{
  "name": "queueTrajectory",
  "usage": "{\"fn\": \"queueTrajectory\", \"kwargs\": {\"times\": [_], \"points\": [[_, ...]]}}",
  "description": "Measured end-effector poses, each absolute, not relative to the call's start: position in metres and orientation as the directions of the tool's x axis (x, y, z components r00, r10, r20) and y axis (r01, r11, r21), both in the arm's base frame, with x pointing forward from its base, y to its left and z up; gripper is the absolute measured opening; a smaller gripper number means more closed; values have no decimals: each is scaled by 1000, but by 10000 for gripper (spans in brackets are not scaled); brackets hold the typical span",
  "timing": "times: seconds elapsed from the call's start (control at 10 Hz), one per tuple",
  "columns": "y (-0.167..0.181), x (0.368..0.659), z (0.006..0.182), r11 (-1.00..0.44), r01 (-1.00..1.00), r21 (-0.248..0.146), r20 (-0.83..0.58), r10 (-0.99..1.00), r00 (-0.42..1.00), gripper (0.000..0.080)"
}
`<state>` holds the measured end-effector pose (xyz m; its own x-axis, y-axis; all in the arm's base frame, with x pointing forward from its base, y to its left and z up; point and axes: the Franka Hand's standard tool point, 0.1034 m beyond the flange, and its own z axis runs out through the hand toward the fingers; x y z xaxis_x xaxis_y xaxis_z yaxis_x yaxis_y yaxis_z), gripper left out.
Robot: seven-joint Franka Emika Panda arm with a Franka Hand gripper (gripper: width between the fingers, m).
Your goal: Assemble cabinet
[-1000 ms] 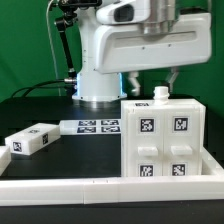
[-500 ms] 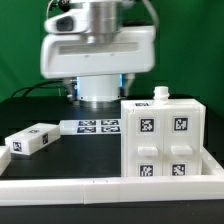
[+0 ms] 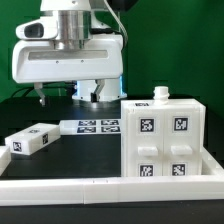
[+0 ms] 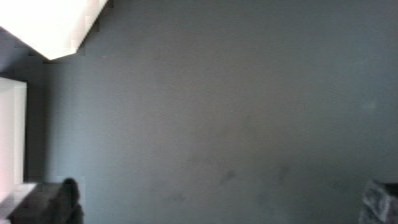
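The white cabinet body [image 3: 165,142] stands on the exterior view's right, with four tagged squares on its front and a small white peg [image 3: 160,94] on its top. A loose white tagged piece [image 3: 30,140] lies on the dark table at the left. My gripper [image 3: 68,97] hangs open and empty above the table, left of the cabinet body and behind the loose piece. In the wrist view its two fingertips [image 4: 50,205] stand wide apart over bare dark table with nothing between them. A white corner [image 4: 54,25] shows there; I cannot tell which piece it is.
The marker board [image 3: 95,126] lies flat between the loose piece and the cabinet body. A low white wall [image 3: 90,186] runs along the front and up the right side. The robot's white base [image 3: 98,88] stands behind. A white edge [image 4: 13,130] borders the wrist view.
My gripper has swung from above the cabinet body toward the exterior view's left, still open and empty. The cabinet body and the loose piece have not moved.
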<state>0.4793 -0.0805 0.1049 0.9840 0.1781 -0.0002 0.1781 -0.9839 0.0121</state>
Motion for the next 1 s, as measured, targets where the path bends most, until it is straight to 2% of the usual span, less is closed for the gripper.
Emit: {"fn": "queueTrajectory", "kwargs": {"times": [0.1,0.3,0.5,0.8,1.0], "points": [[-80,479,105,-983,182,12,0,182,983,796],[-78,475,96,-999,27,16,8,27,1000,796],[-101,457,89,-980,-198,18,-12,-198,980,796],[-136,443,79,-908,-419,6,-14,-419,908,796],[-139,442,77,-867,-499,5,-14,-499,866,796]]}}
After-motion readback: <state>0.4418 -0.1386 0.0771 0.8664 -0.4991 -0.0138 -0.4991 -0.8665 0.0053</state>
